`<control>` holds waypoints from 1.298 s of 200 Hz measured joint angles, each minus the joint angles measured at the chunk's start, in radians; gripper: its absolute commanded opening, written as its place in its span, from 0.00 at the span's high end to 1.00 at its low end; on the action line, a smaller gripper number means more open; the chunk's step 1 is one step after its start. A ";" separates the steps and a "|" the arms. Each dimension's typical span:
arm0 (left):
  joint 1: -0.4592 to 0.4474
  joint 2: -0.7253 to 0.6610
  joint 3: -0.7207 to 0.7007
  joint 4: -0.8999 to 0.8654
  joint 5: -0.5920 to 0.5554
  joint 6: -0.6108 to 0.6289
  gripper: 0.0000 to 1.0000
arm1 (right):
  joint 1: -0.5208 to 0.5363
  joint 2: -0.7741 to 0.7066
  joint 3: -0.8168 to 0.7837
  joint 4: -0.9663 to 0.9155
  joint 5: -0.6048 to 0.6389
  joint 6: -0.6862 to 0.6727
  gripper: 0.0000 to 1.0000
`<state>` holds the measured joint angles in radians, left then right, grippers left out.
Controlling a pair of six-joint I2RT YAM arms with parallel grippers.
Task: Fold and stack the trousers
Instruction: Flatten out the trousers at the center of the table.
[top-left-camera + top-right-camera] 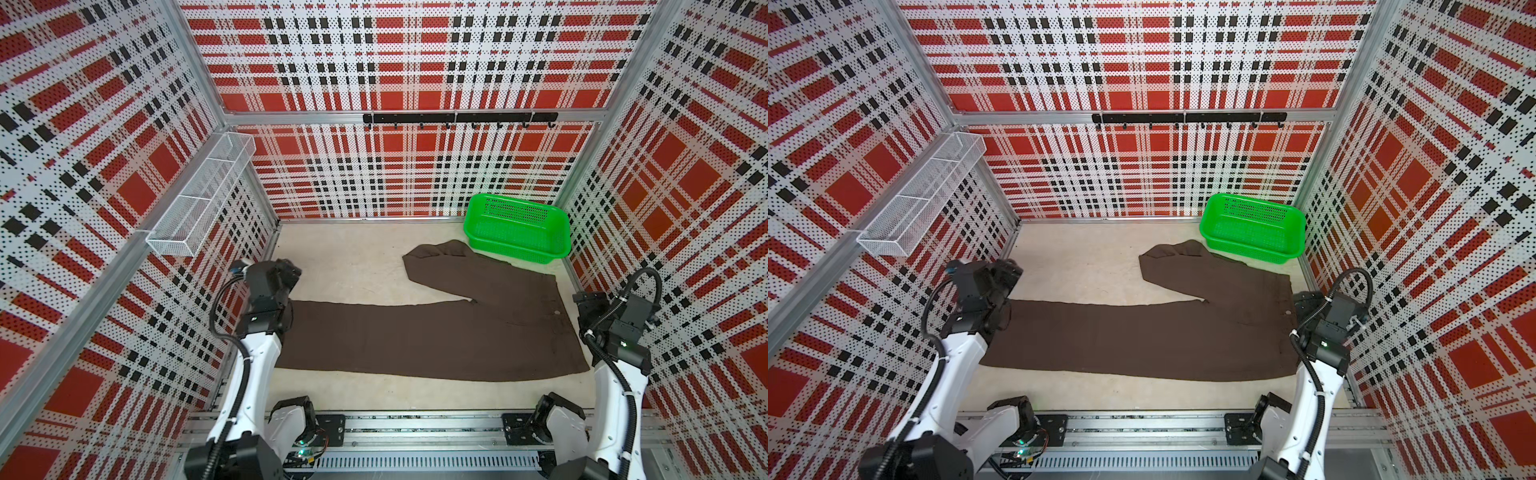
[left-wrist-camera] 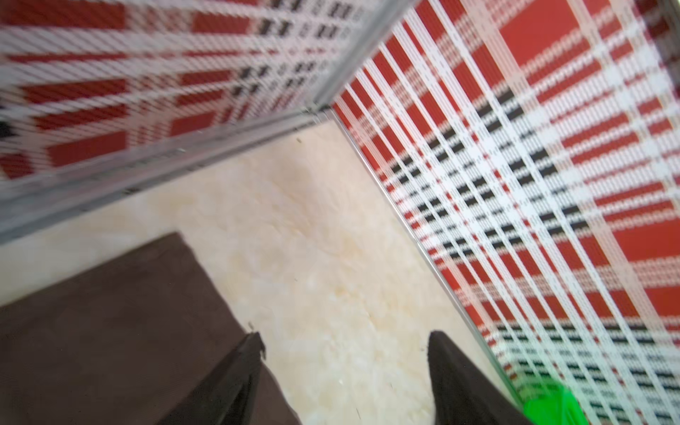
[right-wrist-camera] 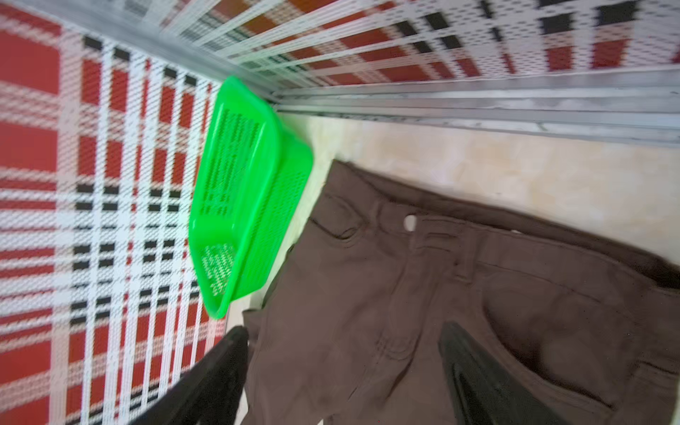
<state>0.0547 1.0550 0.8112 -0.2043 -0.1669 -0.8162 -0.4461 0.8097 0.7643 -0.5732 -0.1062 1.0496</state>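
A pair of plain dark brown, soft matte fabric trousers [image 1: 436,336] lies flat on the pale beige floor [image 1: 353,257] between the two robot arms. One leg stretches straight from under the right claw [image 3: 342,331] across to the left claw [image 2: 346,353]. The other leg bends away from both claws, and its end rests against a bright green perforated plastic basket [image 1: 517,228] that stands beyond the right claw.

Both claws are open and hold nothing. In the left wrist view, the black fingers stand apart over bare floor, with the leg's hem [image 2: 176,239] just beside them. In the right wrist view, the fingers stand apart just above the waistband, near a small pale round button [image 3: 410,222] and a curved front pocket [image 3: 552,331].

The cloth looks light, limp and not slippery. It will likely sag and crease wherever it is unsupported, so a single pinch would drag the rest along the floor. The firmest places to hold seem to be the thick stitched waistband beneath the right claw and the hem corner beside the left claw. Pinching both layers at once, close to an edge, should keep the fold square. The bent leg probably needs straightening over its partner first.
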 measured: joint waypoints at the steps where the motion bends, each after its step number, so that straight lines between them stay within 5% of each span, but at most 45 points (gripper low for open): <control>1: -0.014 0.010 0.004 0.003 -0.006 0.001 0.23 | 0.014 0.005 0.005 0.004 0.005 0.000 0.22; 36: -0.267 0.279 0.141 0.079 -0.039 0.016 0.21 | 0.306 0.260 0.104 0.124 0.051 -0.023 0.31; 67: -0.377 0.549 0.303 0.133 0.004 0.051 0.20 | 0.425 0.547 0.157 0.211 0.034 -0.076 0.41; 145: -0.463 1.070 0.706 0.150 0.199 0.101 0.23 | 0.433 0.752 0.159 0.289 0.023 -0.132 0.46; 259: -0.480 1.503 1.317 -0.068 0.339 0.291 0.25 | 0.432 0.790 0.194 0.301 0.014 -0.178 0.43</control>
<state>-0.4248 2.5580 2.1284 -0.2726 0.1719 -0.5247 -0.0143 1.5993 0.9581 -0.2718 -0.0925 0.8719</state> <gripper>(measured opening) 0.745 0.567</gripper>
